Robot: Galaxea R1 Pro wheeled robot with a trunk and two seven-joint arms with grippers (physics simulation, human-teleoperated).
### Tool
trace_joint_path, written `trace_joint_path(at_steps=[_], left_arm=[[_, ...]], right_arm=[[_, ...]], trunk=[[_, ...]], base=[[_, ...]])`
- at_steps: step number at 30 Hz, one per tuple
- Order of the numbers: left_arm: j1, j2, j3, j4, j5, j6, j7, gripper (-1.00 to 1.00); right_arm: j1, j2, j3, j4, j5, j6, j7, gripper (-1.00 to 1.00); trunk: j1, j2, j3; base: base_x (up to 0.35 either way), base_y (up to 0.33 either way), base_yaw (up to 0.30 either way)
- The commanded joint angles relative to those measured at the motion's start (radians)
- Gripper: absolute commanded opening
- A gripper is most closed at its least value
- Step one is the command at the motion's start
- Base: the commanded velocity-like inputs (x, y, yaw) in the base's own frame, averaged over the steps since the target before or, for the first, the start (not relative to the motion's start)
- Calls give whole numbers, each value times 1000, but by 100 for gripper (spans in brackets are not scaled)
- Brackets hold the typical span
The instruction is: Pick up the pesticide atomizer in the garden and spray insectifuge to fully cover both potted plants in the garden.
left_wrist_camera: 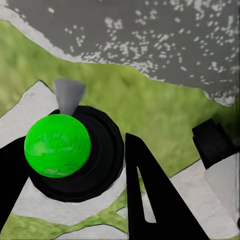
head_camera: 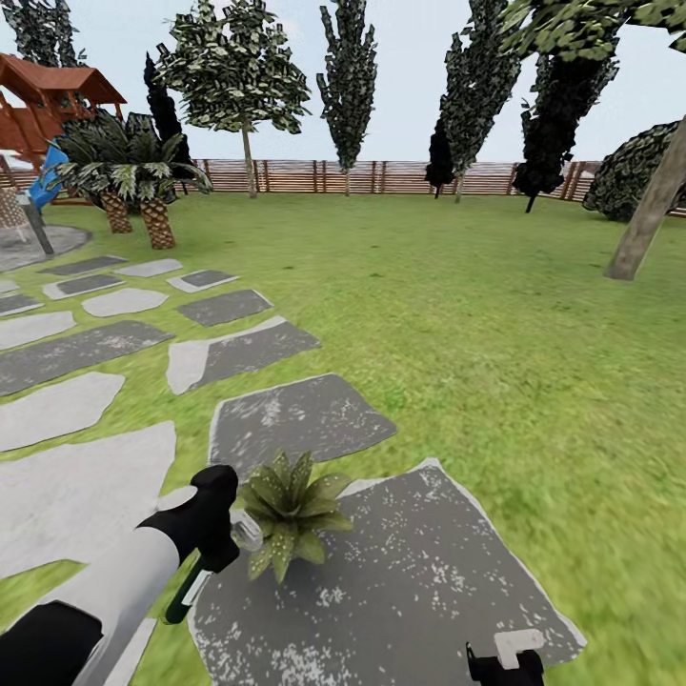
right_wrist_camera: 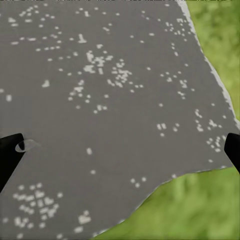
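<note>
1. Left gripper (head_camera: 221, 534) – shut round the pesticide atomizer (head_camera: 191, 586), held at an angle, dark green body down toward the grass, pale spray head up, right beside the leaves.
2. Left wrist view: bottle seen end-on as a bright green dome (left_wrist_camera: 57, 145) in a black ring, one dark finger (left_wrist_camera: 150, 195) on each side of it.
3. One potted plant (head_camera: 291, 514) sits at the far left edge of a grey stepping stone (head_camera: 400, 591), touching distance from the nozzle; its pot is hidden under the leaves.
4. Right gripper (head_camera: 505, 662) low over the same stone – jaws wide apart, nothing between them.
5. Risks: nozzle so close the spray may wet one side only, leaving the far leaves uncovered; a nudge of the arm could knock the rosette; tilted bottle could slip in the grasp.
6. Second potted plant not located here – coverage of both stays incomplete.
</note>
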Motion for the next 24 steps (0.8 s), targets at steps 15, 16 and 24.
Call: trace_joint_path(at_steps=[15, 16, 24], left_arm=[[1, -15, 13, -1, -13, 3, -1, -100], [1, -14, 14, -1, -13, 3, -1, -100], [-18, -15, 13, -17, -12, 3, -9, -100]], right_arm=[[-1, 0, -8, 2, 11, -3, -3, 100], [-1, 0, -8, 2, 11, -3, -3, 100], [-1, 0, -8, 1, 11, -3, -3, 100]], trunk=[[0, 0, -1], [0, 0, -1], [0, 0, -1]], base=[[-9, -144, 37], [-202, -134, 255], [-46, -26, 138]])
